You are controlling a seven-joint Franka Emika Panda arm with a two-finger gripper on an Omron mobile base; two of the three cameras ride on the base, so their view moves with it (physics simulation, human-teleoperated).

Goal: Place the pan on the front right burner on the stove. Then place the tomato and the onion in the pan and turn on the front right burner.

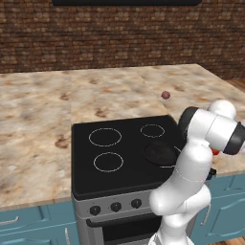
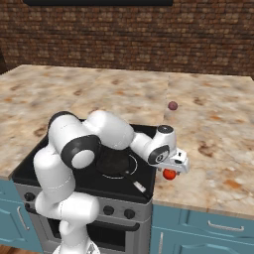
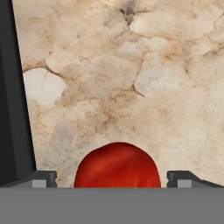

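Red tomato [image 3: 117,165] sits between the wide-spread gripper [image 3: 112,178] jaws.

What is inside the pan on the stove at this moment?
As far as it shows, the pan holds nothing; the arm covers part of it. The tomato lies on the counter between the open gripper fingers; the onion sits farther back.

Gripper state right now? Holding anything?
Gripper: open, jaws wide on either side of the tomato on the counter, not closed on it.
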